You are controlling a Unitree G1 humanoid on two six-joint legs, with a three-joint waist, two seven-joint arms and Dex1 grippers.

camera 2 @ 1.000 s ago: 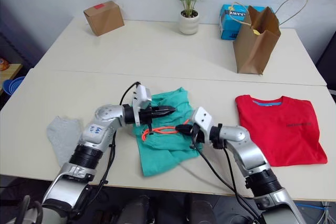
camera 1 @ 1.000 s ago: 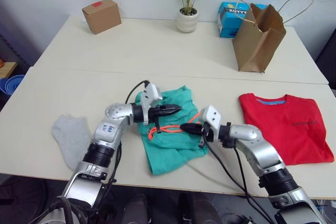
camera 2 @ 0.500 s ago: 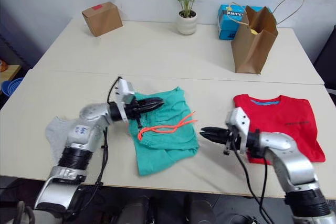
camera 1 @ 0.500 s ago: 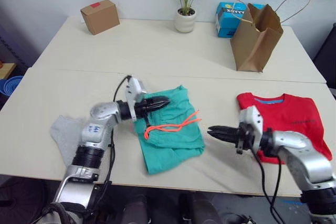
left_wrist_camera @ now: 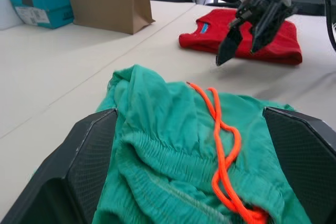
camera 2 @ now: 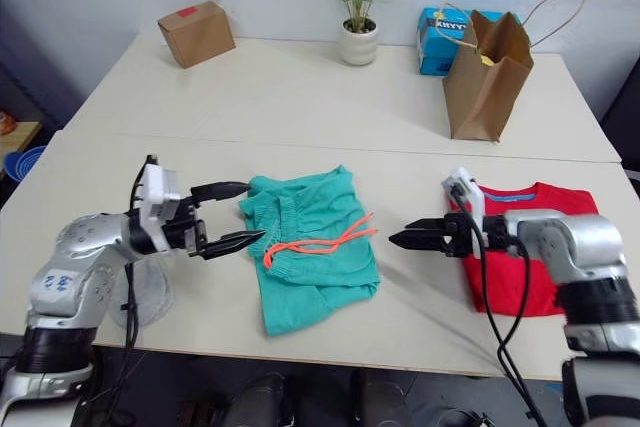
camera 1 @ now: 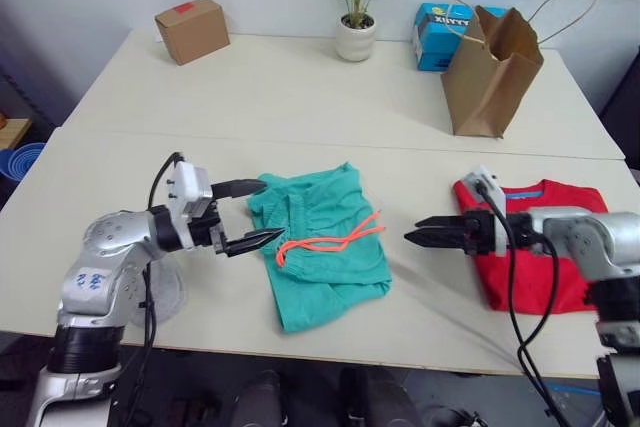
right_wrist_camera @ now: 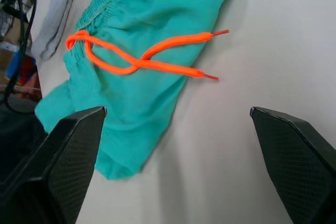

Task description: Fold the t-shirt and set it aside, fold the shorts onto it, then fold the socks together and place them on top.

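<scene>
The teal-green shorts (camera 1: 322, 252) lie crumpled in the middle of the near table, with the orange drawstring (camera 1: 330, 242) loose across them. My left gripper (camera 1: 271, 210) is open just off their left edge, its fingers (left_wrist_camera: 84, 171) spread wide with nothing between them. My right gripper (camera 1: 412, 231) hovers open to the right of the shorts, apart from them. The red t-shirt (camera 1: 565, 257) lies flat at the right, partly hidden behind my right arm. A grey sock (camera 2: 140, 297) lies at the left under my left arm and also appears as the sock (right_wrist_camera: 55, 17) beyond the shorts.
On the far table stand a cardboard box (camera 1: 191, 30), a potted plant (camera 1: 357, 37), a blue box (camera 1: 440, 32) and a brown paper bag (camera 1: 492, 72). A seam (camera 1: 300, 139) joins the two tables. Bare tabletop lies between the shorts and the t-shirt.
Both grippers have opened and drawn away from the shorts, the left one leftward and the right one rightward. The shorts now lie released on the table.
</scene>
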